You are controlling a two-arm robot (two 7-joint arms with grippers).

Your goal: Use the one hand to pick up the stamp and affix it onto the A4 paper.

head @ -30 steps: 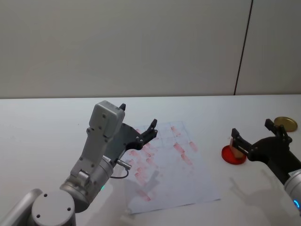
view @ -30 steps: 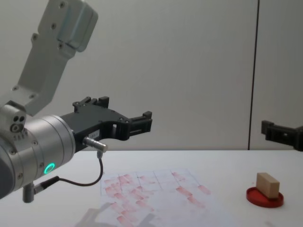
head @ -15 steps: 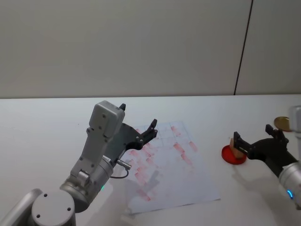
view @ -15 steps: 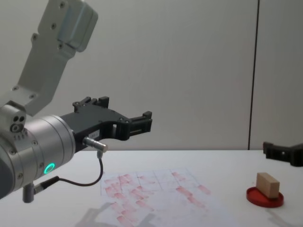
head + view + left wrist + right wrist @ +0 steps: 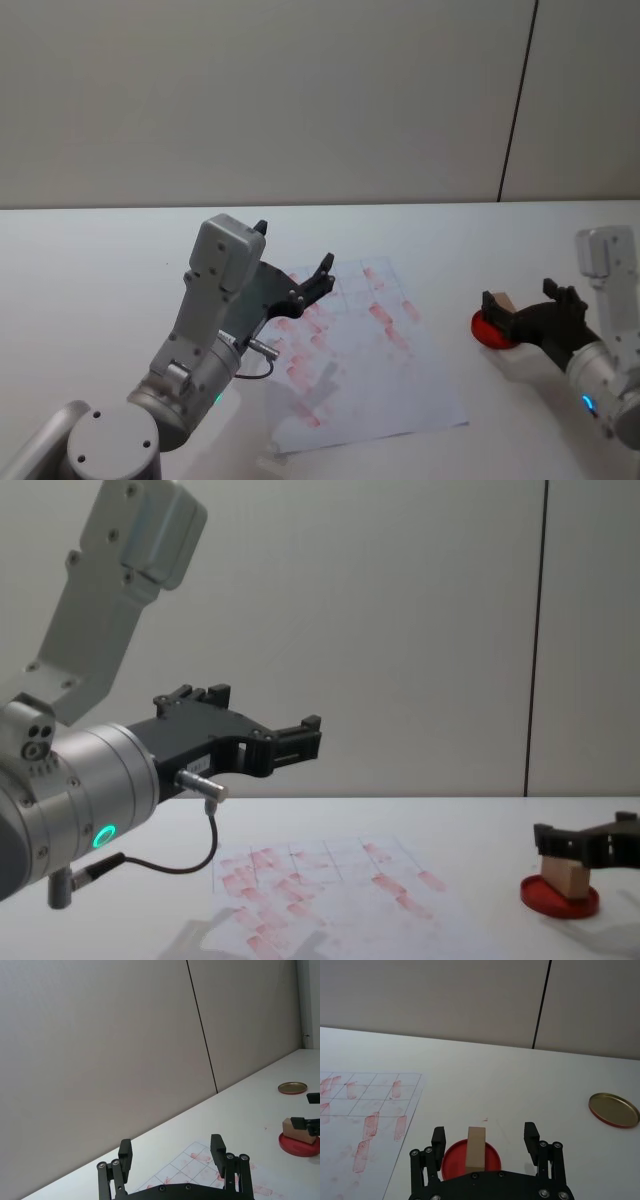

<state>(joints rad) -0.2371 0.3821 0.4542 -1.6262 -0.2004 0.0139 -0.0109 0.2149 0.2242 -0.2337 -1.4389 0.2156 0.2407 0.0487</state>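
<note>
The left gripper hung in the air above the left part of the A4 paper. Its two black fingers were spread wide with nothing between them. A thin cable looped under its wrist.

The A4 paper lay flat on the white table. It had a faint grid and many reddish stamp marks, thickest toward its left side.

Right of the paper and just off its right edge sat a round red ink pad. The stamp, a small tan wooden block, stood on that pad and not on the paper.

The right gripper was down at the pad, right of the paper, and pointed back toward the sheet. Its jaws were wide apart, one finger on each side of the stamp. In the right wrist view we saw a clear gap between each finger and the block, so it had hold of nothing. In the chest view the fingers sat level with the top of the stamp.

Farther right of the paper, beyond the pad, a round gold lid lay flat on the table, well apart from the stamp.
</note>
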